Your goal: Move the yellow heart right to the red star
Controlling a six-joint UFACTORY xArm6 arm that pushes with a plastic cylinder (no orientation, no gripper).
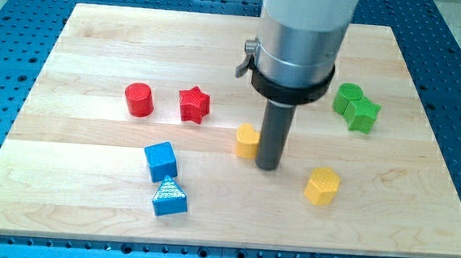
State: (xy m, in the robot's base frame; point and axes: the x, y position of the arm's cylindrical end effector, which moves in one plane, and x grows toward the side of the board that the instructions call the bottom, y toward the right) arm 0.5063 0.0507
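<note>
I have no pincer, only my tip (pixel 268 166) touching the yellow heart (pixel 247 140) on its right, so I should push it gently up-left toward the red star (pixel 193 104).

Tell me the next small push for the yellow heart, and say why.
Probably a short push toward the view's upper left. My tip sits right against the yellow heart's right side, and the red star lies up and to the left of the heart, with bare board between them.
</note>
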